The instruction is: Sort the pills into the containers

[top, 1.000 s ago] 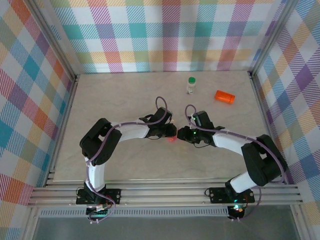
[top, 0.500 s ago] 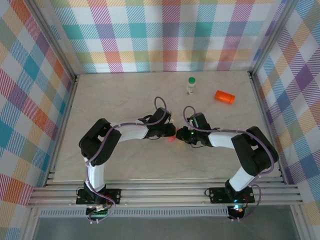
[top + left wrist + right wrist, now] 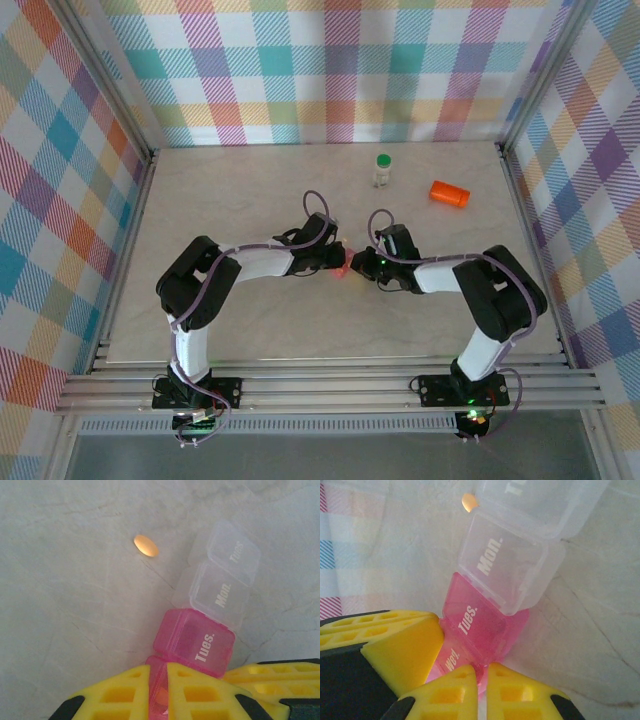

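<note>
— Which step is in hand?
— Both arms meet at mid-table. The left gripper and the right gripper each have the jaws pressed narrow on the pink end of the weekly pill organiser, near the "Wed." cell. It seems they try to open a lid.
— And the pills?
— One orange oval pill lies loose on the table, near the clear cells. The white bottle with green cap stands and the orange vial lies on its side, both well apart (at the far side).
— The next move?
— Probably one gripper must hold steady while the other pries, without flinging the strip.
</note>
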Robot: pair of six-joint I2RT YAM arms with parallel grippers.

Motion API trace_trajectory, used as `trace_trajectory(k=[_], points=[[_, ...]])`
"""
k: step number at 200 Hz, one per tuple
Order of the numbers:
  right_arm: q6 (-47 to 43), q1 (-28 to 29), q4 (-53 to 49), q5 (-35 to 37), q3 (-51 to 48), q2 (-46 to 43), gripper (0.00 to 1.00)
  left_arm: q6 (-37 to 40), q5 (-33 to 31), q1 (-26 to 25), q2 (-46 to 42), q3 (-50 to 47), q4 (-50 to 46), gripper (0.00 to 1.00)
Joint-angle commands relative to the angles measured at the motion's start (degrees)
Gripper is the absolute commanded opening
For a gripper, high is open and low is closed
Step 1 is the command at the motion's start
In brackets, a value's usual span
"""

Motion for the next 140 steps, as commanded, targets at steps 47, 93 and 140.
trace_trajectory(k=[47,93,140], points=[[1.4,1.2,-5.4,9.6,-4.1,5.5,0.11,1.8,6.0,-2.6,9.8,-3.1,-7.3,0.12],[2.2,1.2,-3.7,8.9,-4.3,8.0,0.12,3.4,4.9,-3.4,14.3,-3.1,-10.0,0.11],[2.9,1.2,-4.7,10.2,-4.6,-0.4,0.19,8.3,0.4,-3.0,11.5,4.5,-19.5,0.13]])
